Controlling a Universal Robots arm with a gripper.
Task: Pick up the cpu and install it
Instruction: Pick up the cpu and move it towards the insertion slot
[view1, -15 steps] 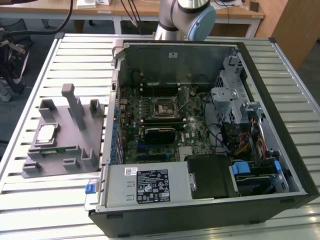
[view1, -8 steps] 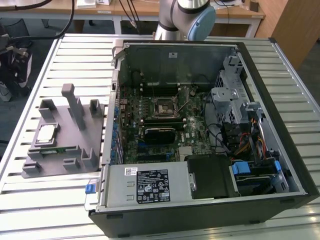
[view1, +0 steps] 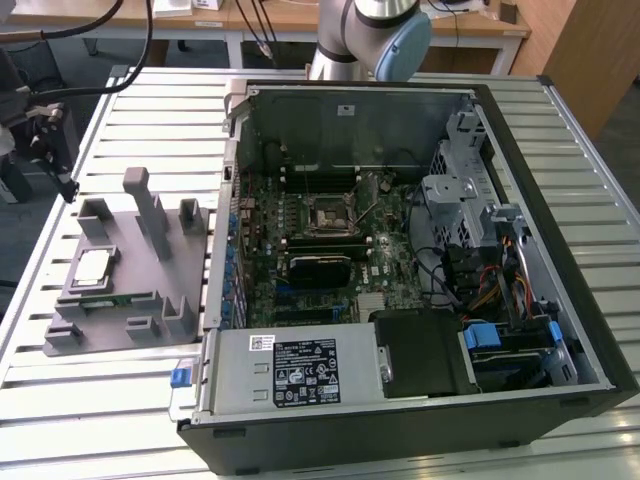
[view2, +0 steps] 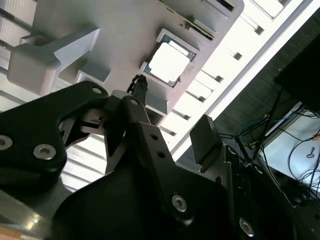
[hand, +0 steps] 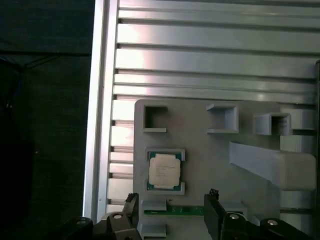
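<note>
Cpu (hand: 165, 171) lies flat in a shallow pocket of the gray tray (hand: 200, 150), near the tray's edge, just beside the memory stick (hand: 185, 211). Probably light and rigid, with a slick metal lid and a delicate underside. Best pinched across two opposite rims. Gripper (hand: 172, 207) hangs over the tray, fingers spread wide, holding nothing, clear of the cpu.

Claw (hand: 172, 200) pointing down, jaws parted, nothing held.
</note>
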